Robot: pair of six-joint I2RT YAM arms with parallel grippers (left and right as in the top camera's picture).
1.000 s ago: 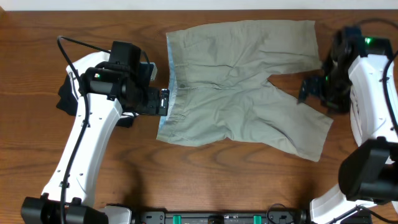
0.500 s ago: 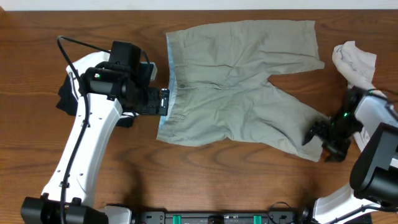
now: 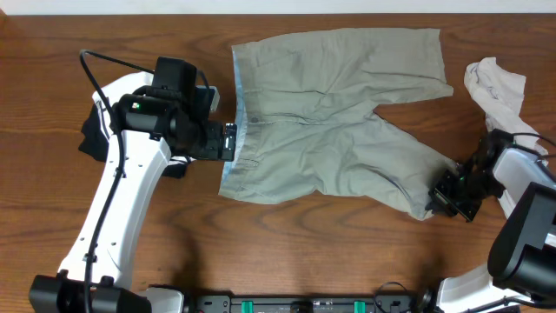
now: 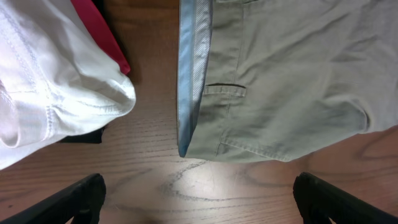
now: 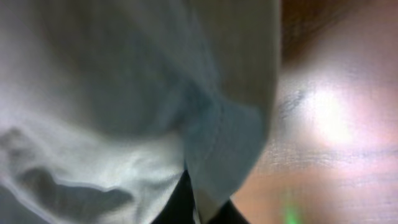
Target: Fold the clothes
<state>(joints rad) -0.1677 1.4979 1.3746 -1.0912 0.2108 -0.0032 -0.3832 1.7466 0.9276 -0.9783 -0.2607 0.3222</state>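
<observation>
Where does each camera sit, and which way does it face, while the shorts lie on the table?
Overhead: above the table, facing straight down on the shorts; both arms, left tool and right tool show.
Left wrist: facing down at the waistband and a white cloth; its open fingertips show.
Right wrist: pressed close to a leg hem, blurred; two dark fingertips show.
Shared: all see the shorts.

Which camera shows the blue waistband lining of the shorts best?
Left wrist: the blue waistband lining is close and sharp. Overhead shows just a thin pale strip; right wrist shows only blurred fabric.
</observation>
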